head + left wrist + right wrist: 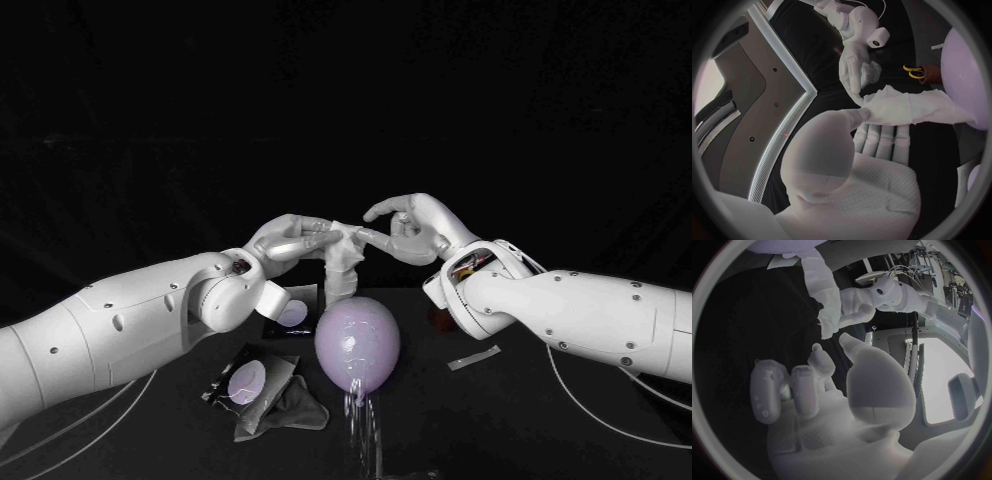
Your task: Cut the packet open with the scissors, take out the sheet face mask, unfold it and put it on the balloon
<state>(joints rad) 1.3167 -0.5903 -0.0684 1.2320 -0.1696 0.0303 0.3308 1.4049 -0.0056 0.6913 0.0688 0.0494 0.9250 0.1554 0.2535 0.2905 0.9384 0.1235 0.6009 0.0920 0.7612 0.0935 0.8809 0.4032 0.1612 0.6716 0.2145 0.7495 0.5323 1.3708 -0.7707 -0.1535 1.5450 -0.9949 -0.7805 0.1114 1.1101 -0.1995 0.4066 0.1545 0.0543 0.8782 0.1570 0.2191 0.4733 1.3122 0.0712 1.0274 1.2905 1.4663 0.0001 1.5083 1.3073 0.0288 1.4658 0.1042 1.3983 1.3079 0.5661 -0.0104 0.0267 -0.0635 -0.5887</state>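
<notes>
Your dark printed packet (248,382) lies cut beside the pale lilac balloon (356,343), your left hand (296,240) pinches the bunched white sheet mask (342,262) above it, your right hand (411,222) reaches its edge, grip unclear, so unfolding and placing remain.

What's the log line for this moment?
left hand: holds sheet mask | right hand: touches it, grip unclear | balloon: bare, below
</notes>
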